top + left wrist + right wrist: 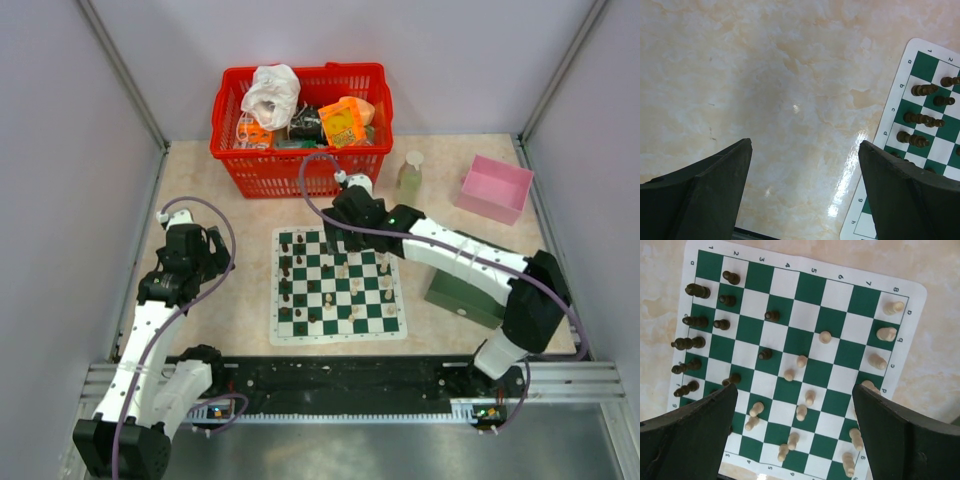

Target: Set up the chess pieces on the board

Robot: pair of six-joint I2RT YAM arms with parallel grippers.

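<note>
The board (pixel 338 336) lies flat in the middle of the table, green and white checks with a white border. Dark brown chess pieces (pixel 697 290) stand along its left files. Cream chess pieces (pixel 805 399) are scattered over the middle and right squares, some close together. My right gripper (pixel 795 390) hovers above the board's far side, open, with nothing between its fingers (pixel 900 435). My left gripper (pixel 805 144) is open over bare table just left of the board (pixel 890 132), where a few dark pieces (pixel 922 90) show.
A red basket (pixel 300 130) full of items stands behind the board. A pale bottle (pixel 410 175) and a pink box (pixel 495 187) sit at the back right. A dark green box (pixel 465 292) lies under my right arm, right of the board.
</note>
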